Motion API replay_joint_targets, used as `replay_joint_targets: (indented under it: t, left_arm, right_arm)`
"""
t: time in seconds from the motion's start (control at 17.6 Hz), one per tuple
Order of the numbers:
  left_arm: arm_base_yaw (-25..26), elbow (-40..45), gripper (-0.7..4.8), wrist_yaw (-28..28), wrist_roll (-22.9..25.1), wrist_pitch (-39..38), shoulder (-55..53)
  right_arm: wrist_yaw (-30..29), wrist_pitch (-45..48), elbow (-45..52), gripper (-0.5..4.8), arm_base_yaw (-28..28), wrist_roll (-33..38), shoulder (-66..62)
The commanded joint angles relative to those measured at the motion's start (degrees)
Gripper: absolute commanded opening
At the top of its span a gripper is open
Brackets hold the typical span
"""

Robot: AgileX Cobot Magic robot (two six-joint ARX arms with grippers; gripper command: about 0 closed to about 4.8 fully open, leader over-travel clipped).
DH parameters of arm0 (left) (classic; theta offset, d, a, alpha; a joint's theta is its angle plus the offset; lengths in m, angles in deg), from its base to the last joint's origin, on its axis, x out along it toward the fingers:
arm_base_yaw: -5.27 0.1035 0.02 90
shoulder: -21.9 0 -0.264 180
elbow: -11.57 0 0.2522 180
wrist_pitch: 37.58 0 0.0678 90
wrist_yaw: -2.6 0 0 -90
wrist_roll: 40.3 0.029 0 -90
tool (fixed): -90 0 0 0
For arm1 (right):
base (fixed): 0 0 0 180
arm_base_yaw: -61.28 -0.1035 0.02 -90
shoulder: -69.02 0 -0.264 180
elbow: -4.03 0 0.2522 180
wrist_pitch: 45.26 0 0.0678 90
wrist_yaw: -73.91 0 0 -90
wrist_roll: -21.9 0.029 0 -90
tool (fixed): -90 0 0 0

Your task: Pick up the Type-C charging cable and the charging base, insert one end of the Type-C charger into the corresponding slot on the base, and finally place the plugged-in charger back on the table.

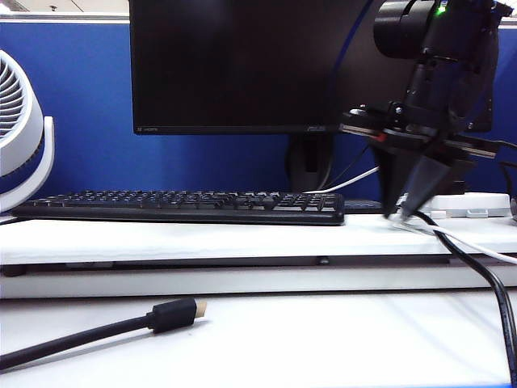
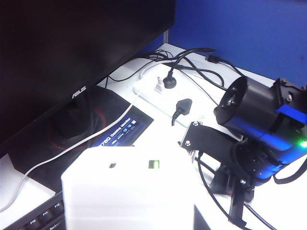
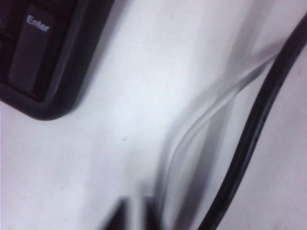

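Gripping boxy smooth white charging base (image 2: pixel 127 189): left end effector | right end effector (image 1: pixel 401 212): tips nearly together at thin white Type-C charging cable (image 1: pixel 477 245), grip unclear

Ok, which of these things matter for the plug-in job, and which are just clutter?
Job: Type-C charging cable, under right tool on the shelf; charging base with slot, before left tool's camera.
Clutter: keyboard, black cable, monitor, fan, power strip.
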State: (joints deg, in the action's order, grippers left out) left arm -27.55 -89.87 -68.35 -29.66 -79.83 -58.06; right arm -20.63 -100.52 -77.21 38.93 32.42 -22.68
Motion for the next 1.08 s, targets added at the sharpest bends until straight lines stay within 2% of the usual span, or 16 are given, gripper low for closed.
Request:
replay_joint_targets:
  t: [0.06,0.11,0.23,0.4,0.46,0.51,0.57,1.02,1.08]
  left_arm:
    - [-0.02,-0.2,-0.05,0.5,-0.2,1.11,0.39]
    - [-0.02,-0.2,-0.05,0.5,-0.2,1.11,0.39]
    - [-0.02,-0.2,-0.05,0.5,-0.2,1.11,0.39]
    - [-0.02,-0.17,-0.05,0.5,-0.2,1.09,0.39]
    - [-0.02,-0.15,-0.05,0.5,-0.2,1.09,0.39]
    - [-0.02,-0.15,-0.05,0.5,-0.22,1.05,0.39]
    - [-0.02,-0.15,-0.05,0.5,-0.26,0.87,0.39]
    - [-0.02,-0.15,-0.05,0.5,-1.07,-0.13,0.39]
    - [-0.02,-0.15,-0.05,0.5,-1.07,-0.15,0.39]
  right_arm:
    - [-3.23,-0.04,-0.42,-0.06,-0.04,-3.61,0.22]
    - [-5.75,-0.87,-0.74,-0.06,-0.07,-6.4,0.28]
    - [-6.93,-2.8,-0.81,-0.06,-0.31,-8.52,1.14]
    - [-3.52,-2.82,-0.83,-0.03,-0.31,-8.63,3.19]
    - [-2.73,-2.08,-0.83,0.32,-0.31,-8.61,3.21]
    - [-2.43,-0.94,-0.83,1.46,-0.31,-7.72,3.19]
    - [-1.49,0.13,-0.83,2.11,-0.31,-5.75,2.89]
    - [0.57,-0.9,-0.68,2.04,-0.31,-4.48,-3.13]
    - [0.52,-1.14,-0.7,1.52,-0.31,-4.5,-3.28]
